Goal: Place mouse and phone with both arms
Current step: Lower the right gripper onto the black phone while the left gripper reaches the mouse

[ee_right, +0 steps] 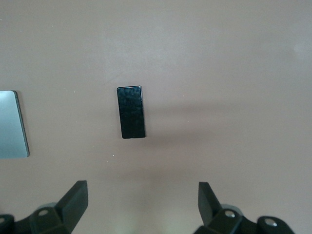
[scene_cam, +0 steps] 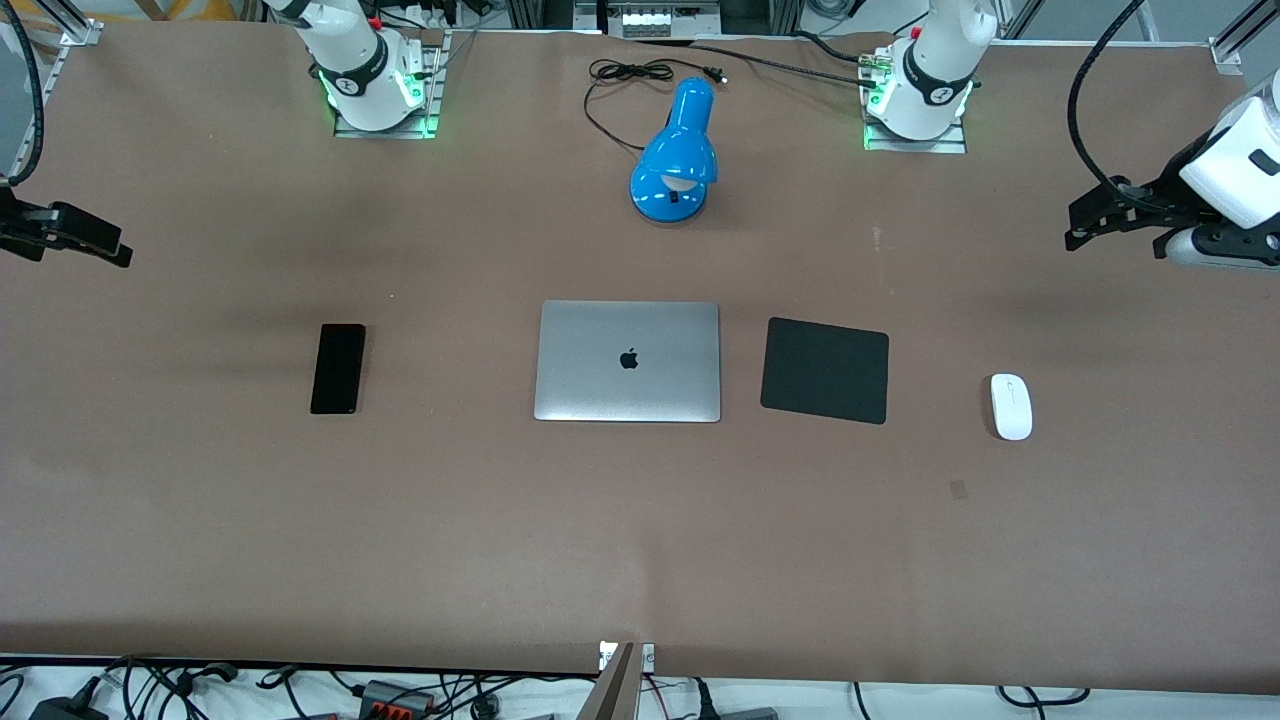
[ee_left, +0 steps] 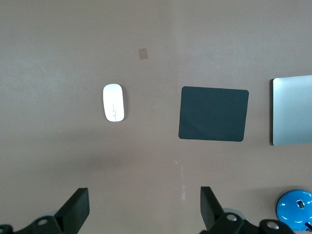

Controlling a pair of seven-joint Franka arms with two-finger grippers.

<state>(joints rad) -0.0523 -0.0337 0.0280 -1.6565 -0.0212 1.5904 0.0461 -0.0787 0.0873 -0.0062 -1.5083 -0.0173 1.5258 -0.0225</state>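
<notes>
The white oval mouse (scene_cam: 1011, 406) lies on the brown table toward the left arm's end, beside the black mouse pad (scene_cam: 825, 370). It also shows in the left wrist view (ee_left: 113, 102). The slim black phone (scene_cam: 338, 368) lies flat toward the right arm's end, and it shows in the right wrist view (ee_right: 131, 112). My left gripper (scene_cam: 1078, 228) hangs high over bare table near the mouse, open and empty (ee_left: 144, 192). My right gripper (scene_cam: 112, 246) hangs high over bare table near the phone, open and empty (ee_right: 142, 186).
A closed silver laptop (scene_cam: 627, 361) lies mid-table between the phone and the mouse pad. A blue desk lamp (scene_cam: 675, 150) with a black cord stands farther from the front camera than the laptop, between the two arm bases.
</notes>
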